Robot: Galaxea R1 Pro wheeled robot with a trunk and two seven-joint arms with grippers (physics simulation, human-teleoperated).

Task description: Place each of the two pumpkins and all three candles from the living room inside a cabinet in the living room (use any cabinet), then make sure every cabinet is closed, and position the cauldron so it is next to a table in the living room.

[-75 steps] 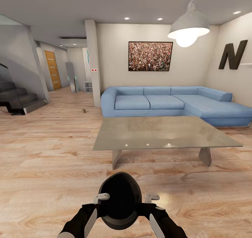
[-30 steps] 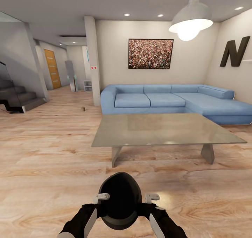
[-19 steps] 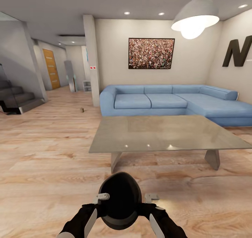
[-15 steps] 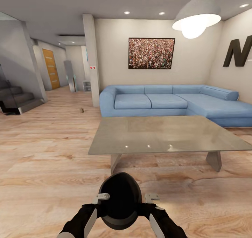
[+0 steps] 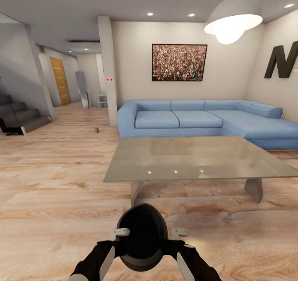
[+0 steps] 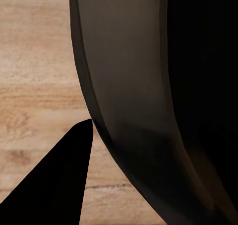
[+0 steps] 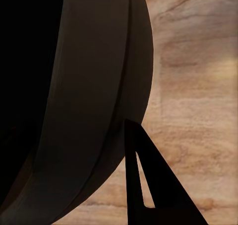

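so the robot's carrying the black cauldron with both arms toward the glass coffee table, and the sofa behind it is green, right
Not quite: the sofa is light blue, as the head view shows. The rest holds: both arms hold the black cauldron before the glass coffee table.

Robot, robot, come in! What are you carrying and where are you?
Both grippers, left and right, clamp black cauldron. Facing grey table. Bare floor between.

A home living room: blue corner sofa [image 5: 207, 121], low table [image 5: 190, 159], staircase [image 5: 16, 117].

Candle [image 5: 96, 129], seemingly, on wood floor [image 5: 54, 177]
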